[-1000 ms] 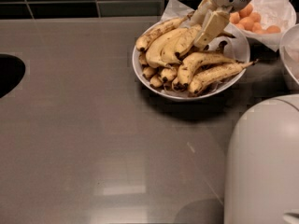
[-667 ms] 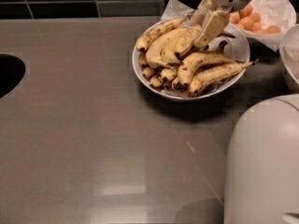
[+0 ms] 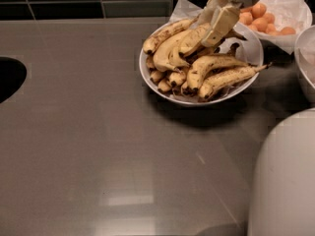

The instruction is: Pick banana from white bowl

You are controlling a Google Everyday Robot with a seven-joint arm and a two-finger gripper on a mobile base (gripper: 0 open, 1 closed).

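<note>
The white bowl [image 3: 196, 102] sits in the upper right of the frame on a grey counter [image 3: 98, 146]. It is full of bananas. The banana [image 3: 169, 53] – the big fat yellow one – lies in the left part of the pile. The gripper [image 3: 215, 29] comes down from the top edge and is closed on the banana's right end. Small orange fruits [image 3: 261, 19] sit behind the bowl, in the top right corner.
</note>
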